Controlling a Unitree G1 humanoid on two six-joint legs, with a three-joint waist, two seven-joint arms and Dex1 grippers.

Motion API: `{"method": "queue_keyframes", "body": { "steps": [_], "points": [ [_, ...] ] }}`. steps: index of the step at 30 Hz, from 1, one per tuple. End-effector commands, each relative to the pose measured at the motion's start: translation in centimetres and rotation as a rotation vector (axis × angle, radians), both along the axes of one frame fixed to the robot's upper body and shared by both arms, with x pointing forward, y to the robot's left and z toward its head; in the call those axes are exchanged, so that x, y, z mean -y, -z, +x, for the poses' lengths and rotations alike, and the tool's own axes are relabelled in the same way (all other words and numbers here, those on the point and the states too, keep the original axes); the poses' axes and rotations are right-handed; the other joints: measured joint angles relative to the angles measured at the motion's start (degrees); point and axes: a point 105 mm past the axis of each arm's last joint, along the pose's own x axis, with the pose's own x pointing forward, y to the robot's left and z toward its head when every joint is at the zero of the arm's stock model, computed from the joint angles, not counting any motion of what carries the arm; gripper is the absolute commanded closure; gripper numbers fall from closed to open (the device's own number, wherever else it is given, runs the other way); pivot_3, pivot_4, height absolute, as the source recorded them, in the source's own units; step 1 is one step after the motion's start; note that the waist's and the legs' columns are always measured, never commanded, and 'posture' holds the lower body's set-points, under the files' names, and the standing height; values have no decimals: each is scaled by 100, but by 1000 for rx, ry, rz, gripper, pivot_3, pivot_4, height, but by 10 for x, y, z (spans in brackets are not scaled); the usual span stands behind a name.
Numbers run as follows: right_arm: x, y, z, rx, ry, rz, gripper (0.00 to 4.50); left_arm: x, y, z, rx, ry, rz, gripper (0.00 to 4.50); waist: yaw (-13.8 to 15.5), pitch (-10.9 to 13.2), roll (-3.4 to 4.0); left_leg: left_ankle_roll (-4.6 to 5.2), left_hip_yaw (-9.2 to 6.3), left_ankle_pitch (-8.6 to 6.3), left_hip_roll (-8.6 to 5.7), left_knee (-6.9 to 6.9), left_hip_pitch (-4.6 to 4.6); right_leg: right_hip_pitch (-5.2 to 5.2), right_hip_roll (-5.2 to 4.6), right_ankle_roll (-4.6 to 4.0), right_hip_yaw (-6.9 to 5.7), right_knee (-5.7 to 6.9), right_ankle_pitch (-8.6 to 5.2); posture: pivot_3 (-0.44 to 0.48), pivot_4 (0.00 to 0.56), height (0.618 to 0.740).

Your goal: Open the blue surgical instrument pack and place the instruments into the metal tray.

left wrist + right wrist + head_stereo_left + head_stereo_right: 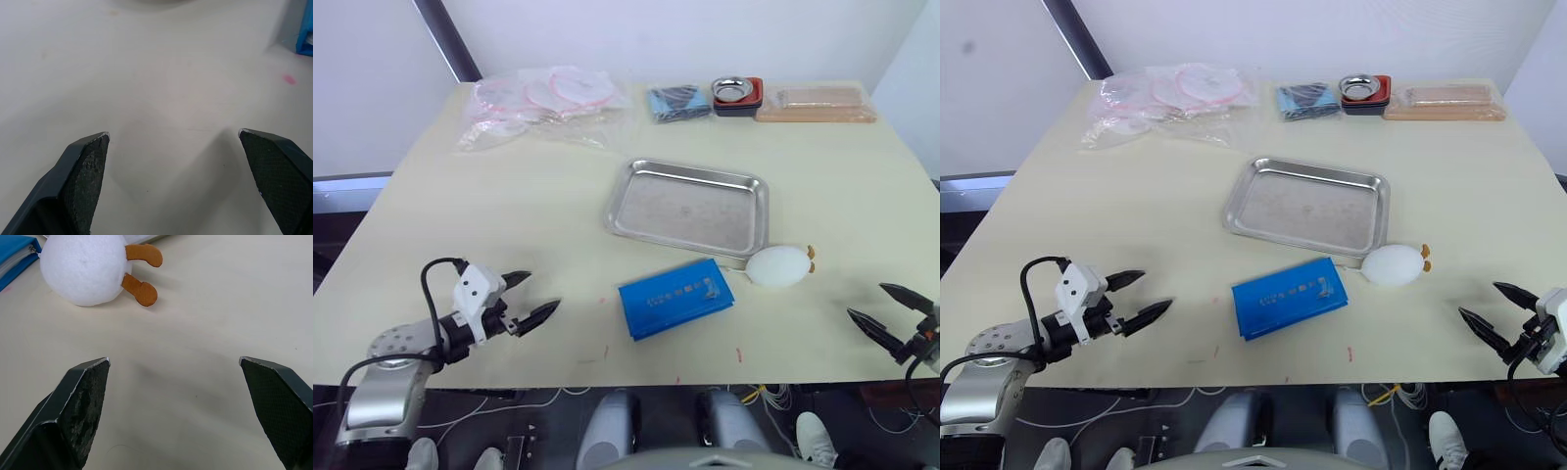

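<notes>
The blue surgical instrument pack (675, 297) is lying closed on the table (460, 215) just in front of the metal tray (688, 207), and a white plush toy (779, 265) is sitting right beside both, so a reach from the right is risking a nudge that rolls the toy into the tray or shoves the pack askew. Both the left gripper (530, 300) and the right gripper (883, 311) are hovering with jaws spread wide and empty, well apart from the pack, which is lying between them.
</notes>
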Motion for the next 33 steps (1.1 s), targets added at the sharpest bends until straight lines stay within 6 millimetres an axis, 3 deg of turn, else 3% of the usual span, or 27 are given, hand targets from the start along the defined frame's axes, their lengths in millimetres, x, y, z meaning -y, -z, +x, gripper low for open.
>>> {"method": "queue_keyframes", "body": {
  "steps": [1, 13, 19, 22, 23, 26, 29, 30, 32, 33],
  "points": [
    [3, -14, 1, 44, 13, -6, 37, -8, -4, -2, 22, 1, 9, 0, -1, 0, 0, 0, 0, 0, 0, 0, 0, 0, 0, 0, 0, 0, 0, 0, 150, 740],
    [-2, -12, 3, 12, -8, -18, 37, -16, -1, -11, 2, 4, -18, 0, -6, -2, -2, 0, 2, 0, 0, 1, 1, 0, 0, 0, 1, 0, 0, 0, 150, 740],
    [-23, -9, 0, -11, -118, -7, 37, -3, -7, -21, -8, 101, -48, 0, -9, -2, -4, 0, -1, 0, 1, 2, 0, 0, -1, 0, -1, 0, 0, 0, 150, 740],
    [-39, -7, -2, -25, -185, 20, 1170, 14, -9, -27, -20, 168, -83, 0, -3, -2, -5, 0, 1, 0, 1, 2, 0, 0, -5, 1, 0, 1, 0, 0, 150, 740],
    [-43, -7, -3, -31, -203, 29, 1344, 18, -9, -28, -24, 180, -91, 0, -3, -3, -6, 0, 1, 0, 1, 3, 0, 0, -5, 1, 1, 1, 0, 0, 150, 740],
    [-60, -5, -5, -45, -264, 43, 2712, 32, -7, -31, -46, 226, -107, 775, -2, -3, -6, 0, -2, 0, 2, 4, 0, 1, -5, 1, -1, 1, 0, 0, 150, 740],
    [-78, 0, -2, -44, -306, 41, 4255, 51, -1, -36, -84, 299, -125, 2204, -1, -3, -6, 0, -3, 0, 1, 6, -1, 1, -3, 1, -2, 3, 0, 0, 150, 740],
    [-84, 1, 0, -41, -316, 37, 4500, 55, 0, -35, -90, 313, -127, 2763, -2, -3, -6, 0, -3, 0, 1, 7, 0, 1, -2, 1, -2, 3, 0, 0, 150, 740],
    [-96, 0, 5, -31, -336, 42, 4500, 62, 2, -34, -106, 339, -136, 3721, -2, -3, -7, 0, -2, 0, 0, 11, -1, 1, -2, 1, -2, 5, 1, 0, 150, 740],
    [-101, 1, 8, -27, -348, 41, 4500, 66, 3, -33, -113, 352, -137, 3969, -1, -3, -7, 0, -4, 0, 0, 13, -2, 1, -1, 1, -3, 6, 0, 0, 150, 740]
  ]
}}
